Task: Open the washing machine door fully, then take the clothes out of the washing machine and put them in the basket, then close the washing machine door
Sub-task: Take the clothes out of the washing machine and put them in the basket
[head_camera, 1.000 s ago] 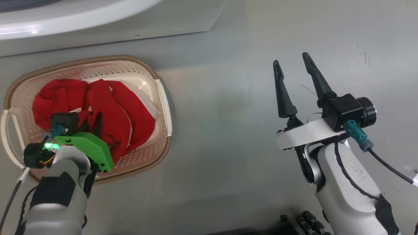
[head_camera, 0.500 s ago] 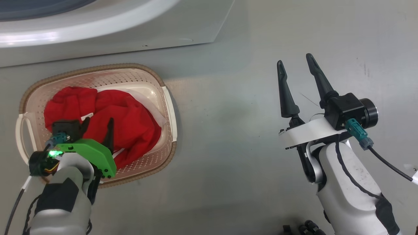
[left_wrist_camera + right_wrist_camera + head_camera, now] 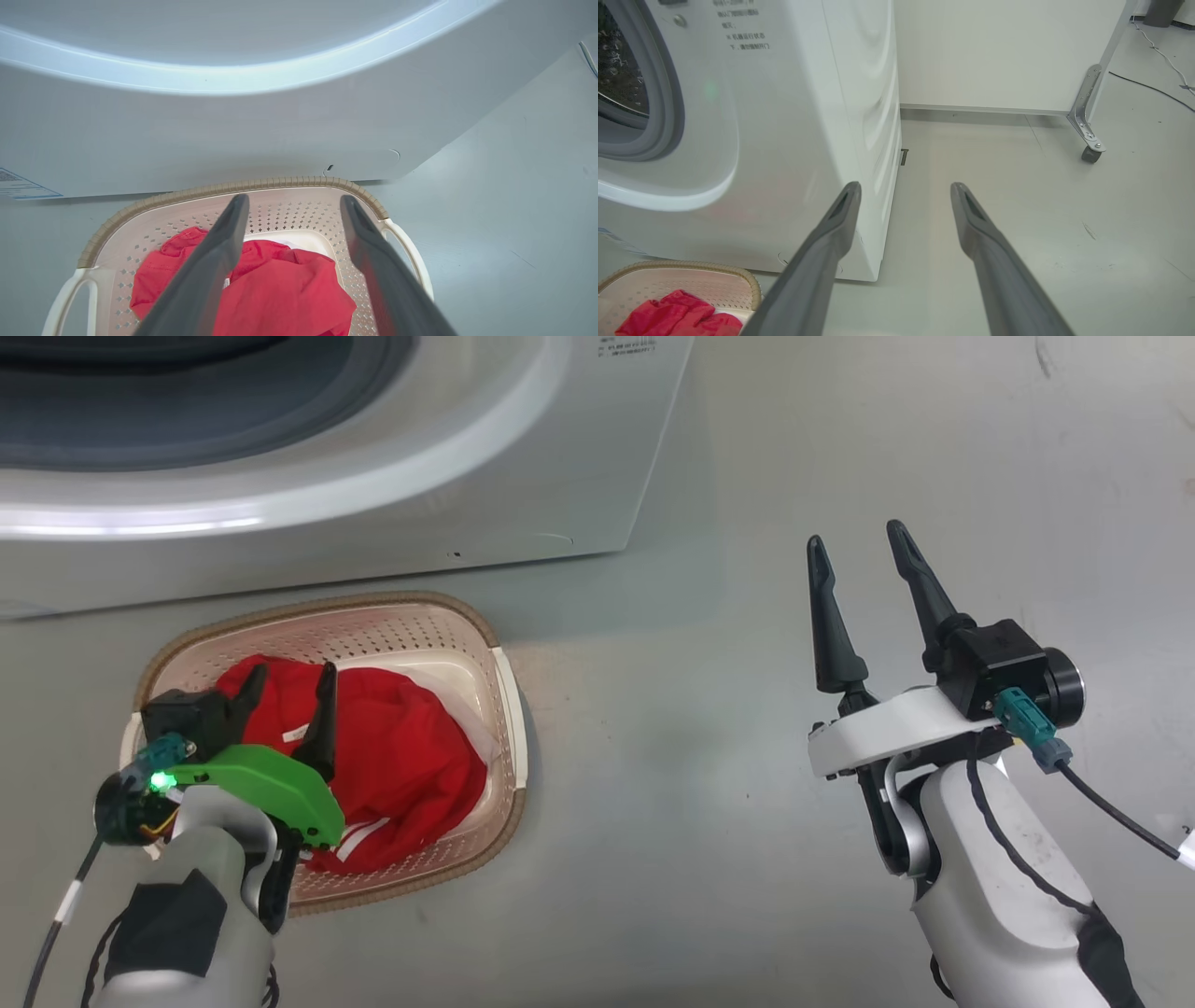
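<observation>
The cream basket (image 3: 509,709) stands on the floor just in front of the white washing machine (image 3: 523,448). The red clothes (image 3: 411,765) lie bunched inside it, a white stripe showing at their near edge. My left gripper (image 3: 291,677) hovers open over the basket's left half, above the clothes and holding nothing. In the left wrist view the left gripper (image 3: 294,200) points at the basket's far rim (image 3: 233,186), with the clothes (image 3: 285,289) below. My right gripper (image 3: 856,537) stands open and empty over bare floor to the right. The washing machine door is out of view.
The machine's grey gasket (image 3: 668,93) and steel drum (image 3: 616,60) show through the open mouth. A blue label (image 3: 18,186) sits at the machine's base. Behind, a white wall panel stands on a metal leg with a caster (image 3: 1087,149). A cable (image 3: 1157,51) runs across the far floor.
My left gripper went from shut on the red clothes to open, leaving them in the basket, and has lifted slightly. The head camera has tilted up, showing more of the machine.
</observation>
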You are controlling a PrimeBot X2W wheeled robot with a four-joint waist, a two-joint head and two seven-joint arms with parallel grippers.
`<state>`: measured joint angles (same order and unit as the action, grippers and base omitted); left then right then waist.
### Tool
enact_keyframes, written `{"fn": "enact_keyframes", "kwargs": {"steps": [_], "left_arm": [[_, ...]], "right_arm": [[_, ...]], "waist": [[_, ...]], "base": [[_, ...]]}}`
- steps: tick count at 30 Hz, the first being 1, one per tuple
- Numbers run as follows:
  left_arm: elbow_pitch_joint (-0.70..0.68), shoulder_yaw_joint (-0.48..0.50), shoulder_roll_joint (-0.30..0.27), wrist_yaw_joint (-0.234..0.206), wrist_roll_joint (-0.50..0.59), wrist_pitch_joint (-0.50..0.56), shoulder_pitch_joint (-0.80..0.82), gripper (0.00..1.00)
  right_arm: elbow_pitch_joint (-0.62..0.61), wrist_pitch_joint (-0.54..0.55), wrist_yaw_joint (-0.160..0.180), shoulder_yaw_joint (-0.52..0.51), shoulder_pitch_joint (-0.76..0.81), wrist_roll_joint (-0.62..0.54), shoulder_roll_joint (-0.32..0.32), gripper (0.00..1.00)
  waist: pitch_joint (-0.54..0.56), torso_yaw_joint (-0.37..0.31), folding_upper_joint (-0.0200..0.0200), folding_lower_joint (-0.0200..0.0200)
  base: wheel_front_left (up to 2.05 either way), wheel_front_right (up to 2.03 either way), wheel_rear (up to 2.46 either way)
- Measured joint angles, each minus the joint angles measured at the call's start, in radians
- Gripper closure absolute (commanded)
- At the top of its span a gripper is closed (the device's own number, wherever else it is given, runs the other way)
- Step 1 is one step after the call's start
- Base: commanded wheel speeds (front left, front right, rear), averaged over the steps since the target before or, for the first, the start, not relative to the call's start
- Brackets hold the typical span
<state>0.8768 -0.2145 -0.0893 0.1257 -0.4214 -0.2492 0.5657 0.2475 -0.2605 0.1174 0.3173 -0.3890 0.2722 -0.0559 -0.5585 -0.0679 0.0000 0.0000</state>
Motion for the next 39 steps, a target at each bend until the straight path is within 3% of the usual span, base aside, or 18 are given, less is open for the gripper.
{"fn": "enact_keyframes", "kwargs": {"steps": [13, 17, 39], "left_arm": [[-0.192, 0.119, -0.022, -0.001, 0.001, 0.000, -0.151, 0.00], [-0.280, 0.175, -0.028, -0.023, 0.017, 0.000, -0.217, 0.00], [-0.564, 0.257, -0.004, -0.051, 0.125, -0.003, -0.497, 0.00]], "right_arm": [[0.023, 0.000, -0.010, -0.028, 0.081, 0.012, 0.001, 0.00], [0.024, 0.000, -0.014, -0.039, 0.114, 0.012, 0.001, 0.00], [0.013, 0.000, -0.046, -0.096, 0.281, 0.010, 0.000, 0.00]], "waist": [[0.174, 0.020, 0.0000, 0.0000], [0.243, 0.026, 0.0000, 0.0000], [0.476, 0.055, 0.0000, -0.0001]], "base": [[0.00, 0.00, 0.00], [0.00, 0.00, 0.00], [0.00, 0.00, 0.00]]}}
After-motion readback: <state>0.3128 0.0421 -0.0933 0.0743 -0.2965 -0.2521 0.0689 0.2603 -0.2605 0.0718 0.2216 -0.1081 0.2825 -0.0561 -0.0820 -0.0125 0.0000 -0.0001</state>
